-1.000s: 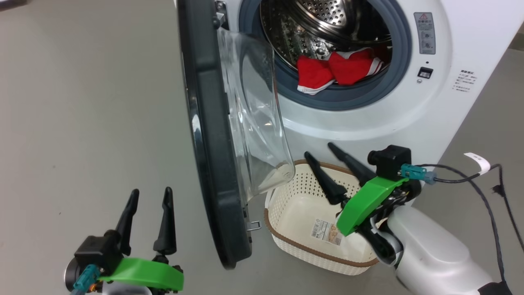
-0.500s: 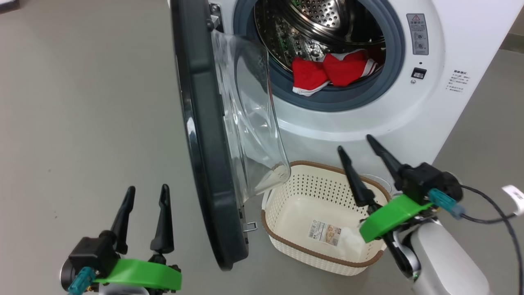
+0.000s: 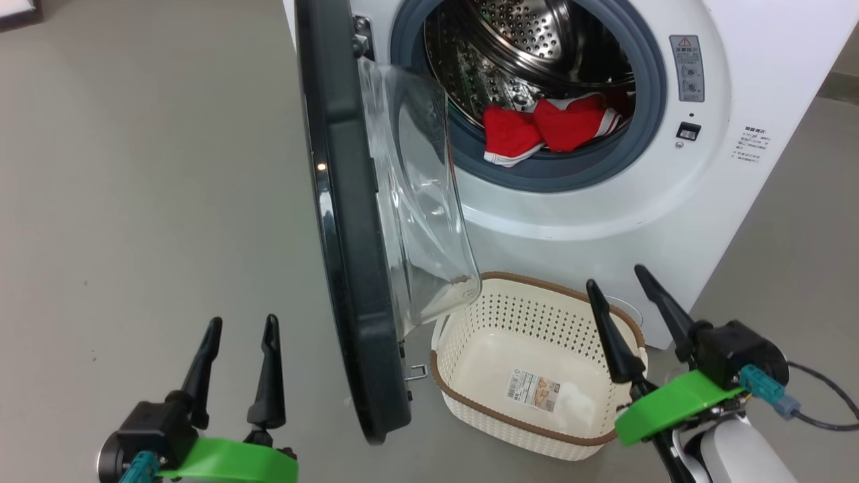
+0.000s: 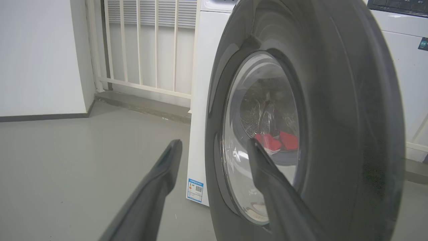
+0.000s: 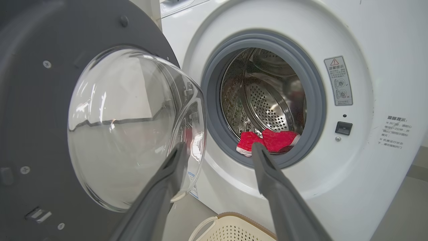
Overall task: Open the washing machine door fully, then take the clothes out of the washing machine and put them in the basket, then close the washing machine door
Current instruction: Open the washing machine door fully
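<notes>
Noting clothes [image 3: 550,127] heaped at the front lip of the washing machine [image 3: 671,221], long axis across the opening, up and ahead of the nearer right claw [image 3: 615,278]; left claw [image 3: 243,320] sits outside the washing machine door [image 3: 335,235]; both claws spread wide, empty.

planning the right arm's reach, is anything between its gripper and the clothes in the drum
Nothing visible does. The right gripper, open, points straight at the clothes through the open drum mouth. The door bulges in on the right wrist view's left, beside that line, not across it.
</notes>
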Robot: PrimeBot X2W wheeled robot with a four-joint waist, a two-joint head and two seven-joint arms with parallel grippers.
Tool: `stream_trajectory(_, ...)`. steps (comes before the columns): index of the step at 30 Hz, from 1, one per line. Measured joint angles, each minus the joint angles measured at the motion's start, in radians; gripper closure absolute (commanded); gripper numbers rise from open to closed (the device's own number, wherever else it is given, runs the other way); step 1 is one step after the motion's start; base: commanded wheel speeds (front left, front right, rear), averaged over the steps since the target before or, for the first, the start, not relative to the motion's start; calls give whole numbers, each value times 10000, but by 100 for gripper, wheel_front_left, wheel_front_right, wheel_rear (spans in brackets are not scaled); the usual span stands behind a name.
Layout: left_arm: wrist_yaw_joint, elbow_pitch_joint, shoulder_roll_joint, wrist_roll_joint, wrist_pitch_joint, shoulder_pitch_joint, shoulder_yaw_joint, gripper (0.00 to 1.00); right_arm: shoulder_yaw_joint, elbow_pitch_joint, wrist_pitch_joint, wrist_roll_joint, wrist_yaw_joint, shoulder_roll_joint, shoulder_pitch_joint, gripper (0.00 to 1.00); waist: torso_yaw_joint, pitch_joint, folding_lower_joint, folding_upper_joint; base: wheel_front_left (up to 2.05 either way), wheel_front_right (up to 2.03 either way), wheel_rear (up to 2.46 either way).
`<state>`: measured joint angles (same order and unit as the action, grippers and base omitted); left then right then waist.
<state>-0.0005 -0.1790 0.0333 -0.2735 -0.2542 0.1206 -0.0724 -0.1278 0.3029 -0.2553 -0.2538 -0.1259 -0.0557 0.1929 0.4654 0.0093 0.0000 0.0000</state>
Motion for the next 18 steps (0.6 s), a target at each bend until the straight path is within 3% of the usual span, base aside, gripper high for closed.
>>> stream_trajectory(18,10,-12,13,15,0,-204,10,0,-4,-50,0,-77,-2,33,-502,0,-24,-152,0,0,0,0,0)
